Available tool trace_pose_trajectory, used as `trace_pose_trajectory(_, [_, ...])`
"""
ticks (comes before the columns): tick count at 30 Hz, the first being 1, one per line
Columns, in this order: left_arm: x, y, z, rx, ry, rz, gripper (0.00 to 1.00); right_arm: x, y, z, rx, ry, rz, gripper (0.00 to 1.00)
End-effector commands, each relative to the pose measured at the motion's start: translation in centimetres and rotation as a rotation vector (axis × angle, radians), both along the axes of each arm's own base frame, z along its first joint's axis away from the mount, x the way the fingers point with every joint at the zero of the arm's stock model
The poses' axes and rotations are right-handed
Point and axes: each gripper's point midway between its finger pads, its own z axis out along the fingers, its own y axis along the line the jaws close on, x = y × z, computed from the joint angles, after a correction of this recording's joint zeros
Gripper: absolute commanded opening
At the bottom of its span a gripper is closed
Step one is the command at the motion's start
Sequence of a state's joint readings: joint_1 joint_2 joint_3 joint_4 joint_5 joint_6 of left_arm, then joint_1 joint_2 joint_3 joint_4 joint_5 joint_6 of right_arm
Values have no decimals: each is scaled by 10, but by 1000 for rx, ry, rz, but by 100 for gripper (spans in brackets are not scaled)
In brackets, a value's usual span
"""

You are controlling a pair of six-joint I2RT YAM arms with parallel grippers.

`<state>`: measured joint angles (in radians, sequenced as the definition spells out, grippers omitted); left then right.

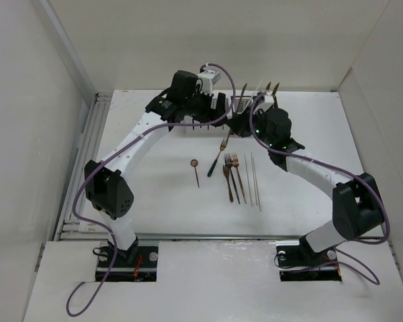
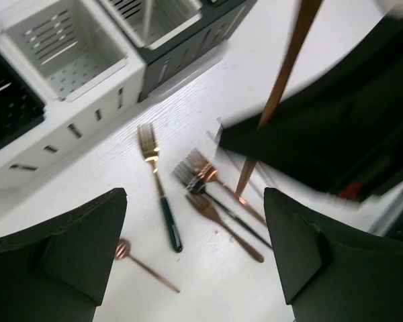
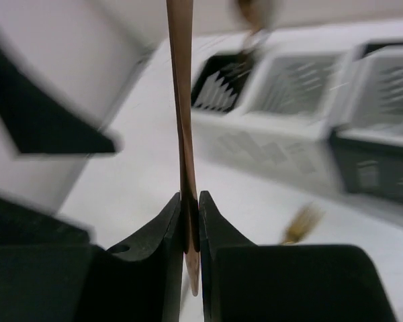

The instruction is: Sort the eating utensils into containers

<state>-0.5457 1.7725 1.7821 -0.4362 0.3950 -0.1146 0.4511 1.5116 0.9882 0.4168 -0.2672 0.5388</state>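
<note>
bright even light; wrist views motion-blurred

Robot test cell, lab-type setting rather than a home. White table point(image 1: 154, 201) boxed in by bare white panels point(image 1: 33, 100) at left, back and right. Left arm point(image 1: 144, 134) and right arm point(image 1: 316, 171) bolted at bottom of frame, purple cables point(image 1: 80, 221) trailing loose. Metal rail point(image 1: 87, 161) along table's left edge.

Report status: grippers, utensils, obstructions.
Left gripper open, above loose forks. Right gripper shut on copper utensil, near containers. Right arm close alongside.
</note>
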Motion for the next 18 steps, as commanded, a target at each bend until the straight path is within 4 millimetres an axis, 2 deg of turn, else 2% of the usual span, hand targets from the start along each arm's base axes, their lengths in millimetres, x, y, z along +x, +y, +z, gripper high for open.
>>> trace_pose_trajectory(1, [4,30,-4,117,-42,81,81,52,-72,57,-106,-211,-295,0])
trace_pose_trajectory(2, [13,45,-9,190,-74,140,81,66,-93,57,-158,-213,-398,0])
trace_pose_trajectory(3, [19,58,-15,234,-79,179,81,80,-111,68,-191,-229,-458,0])
trace_pose_trajectory(4, [22,67,-17,274,-92,210,82,93,-122,61,-247,-235,-489,0])
trace_pose_trajectory(5, [30,84,-13,332,-133,286,82,100,-131,63,-262,-243,-516,0])
trace_pose_trajectory(6, [33,94,-7,366,-173,320,82,117,-144,64,-292,-253,-552,0])
trace_pose_trajectory(7, [40,112,3,413,-221,404,80,126,-149,63,-304,-256,-563,0])
trace_pose_trajectory(8, [41,112,14,398,-254,407,80,135,-153,59,-309,-249,-573,0])
trace_pose_trajectory(9, [46,126,17,423,-279,460,79,144,-158,56,-313,-243,-584,0])
trace_pose_trajectory(10, [47,126,23,412,-305,462,79,155,-170,59,-312,-248,-610,0])
trace_pose_trajectory(11, [49,125,31,386,-333,472,79,167,-171,38,-318,-210,-601,0])
trace_pose_trajectory(12, [50,128,26,385,-317,485,79,172,-170,33,-321,-204,-600,0])
trace_pose_trajectory(13, [49,128,18,377,-291,495,84,179,-175,34,-309,-203,-608,0])
trace_pose_trajectory(14, [48,124,17,351,-276,496,91,187,-174,16,-322,-177,-603,0])
trace_pose_trajectory(15, [39,120,-11,384,-193,442,94,192,-173,12,-325,-173,-602,0])
trace_pose_trajectory(16, [29,109,-31,366,-126,336,99,195,-175,8,-342,-171,-609,0])
trace_pose_trajectory(17, [21,106,-44,356,-80,290,100,200,-174,10,-339,-178,-611,0])
trace_pose_trajectory(18, [15,103,-56,338,-38,260,100,204,-177,-7,-364,-155,-617,0])
